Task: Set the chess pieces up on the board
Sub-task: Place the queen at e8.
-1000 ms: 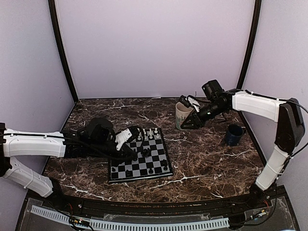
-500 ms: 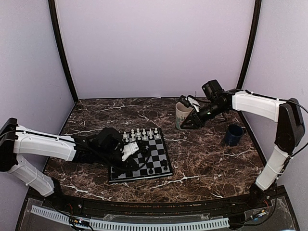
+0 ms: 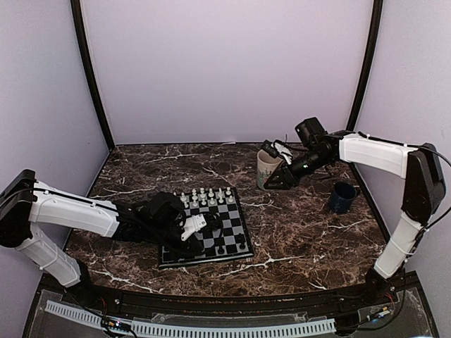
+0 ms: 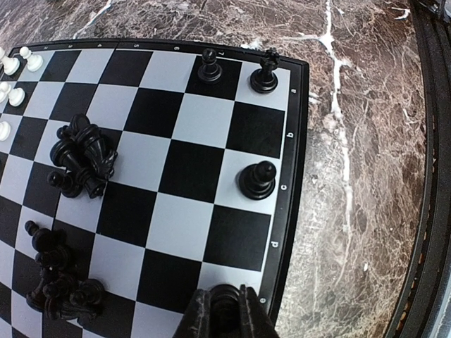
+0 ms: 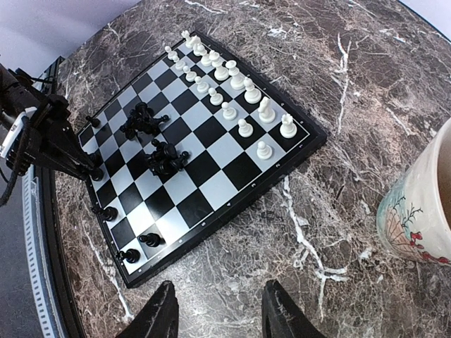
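The board point(image 3: 227, 227) lies on the marble table. White chess pieces point(image 3: 208, 196) stand in two rows along its far edge; they also show in the right wrist view point(image 5: 225, 88). Black pieces lie in two heaps mid-board point(image 4: 84, 155) point(image 4: 60, 282). Three black pieces stand near the near right corner point(image 4: 257, 179). My left gripper point(image 4: 225, 313) is shut on a black piece point(image 4: 225, 310), low over a square in the near edge row; it also shows in the top view point(image 3: 190, 241). My right gripper point(image 5: 218, 310) is open and empty above the table right of the board.
A cream floral mug point(image 3: 266, 169) stands just behind my right gripper point(image 3: 273, 183), and shows in the right wrist view point(image 5: 423, 211). A dark blue mug point(image 3: 343, 197) stands at the right side. Purple walls close in the table.
My left gripper has come down toward the board, carrying a black piece. The right arm has not moved.
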Controlling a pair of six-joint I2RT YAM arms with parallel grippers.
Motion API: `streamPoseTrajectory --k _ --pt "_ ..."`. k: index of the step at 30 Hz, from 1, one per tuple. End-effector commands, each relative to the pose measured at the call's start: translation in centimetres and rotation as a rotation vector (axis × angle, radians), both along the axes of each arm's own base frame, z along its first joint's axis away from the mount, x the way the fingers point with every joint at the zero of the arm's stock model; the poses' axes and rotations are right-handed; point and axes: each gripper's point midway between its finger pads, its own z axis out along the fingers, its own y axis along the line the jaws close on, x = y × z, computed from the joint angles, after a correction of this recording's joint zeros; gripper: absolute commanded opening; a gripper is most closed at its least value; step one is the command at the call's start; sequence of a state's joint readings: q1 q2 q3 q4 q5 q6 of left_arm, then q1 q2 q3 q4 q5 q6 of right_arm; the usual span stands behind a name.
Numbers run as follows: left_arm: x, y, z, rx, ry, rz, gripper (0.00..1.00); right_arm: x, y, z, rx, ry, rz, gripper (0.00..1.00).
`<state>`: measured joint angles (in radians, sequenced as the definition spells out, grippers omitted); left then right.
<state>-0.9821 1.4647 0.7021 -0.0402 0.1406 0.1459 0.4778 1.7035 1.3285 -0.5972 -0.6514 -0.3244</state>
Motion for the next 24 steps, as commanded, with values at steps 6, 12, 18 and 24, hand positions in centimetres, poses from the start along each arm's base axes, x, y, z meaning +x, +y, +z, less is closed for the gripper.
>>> streamPoseTrajectory --k 6,12,18,24 --pt "-0.5 0.1 0.0 0.001 -0.003 -0.010 0.13 0.5 0.7 0.5 0.022 -0.012 0.022 0.42" --pt "-0.5 0.1 0.1 0.003 -0.003 -0.007 0.22 0.5 0.7 0.4 0.020 -0.009 0.023 0.42" --pt "-0.3 0.3 0.6 0.002 -0.018 0.010 0.30 0.3 0.7 0.7 0.021 -0.011 0.026 0.42" --pt "0.6 0.0 3.9 -0.056 -0.078 0.038 0.37 0.6 0.8 2.0 0.018 -0.042 0.051 0.42"
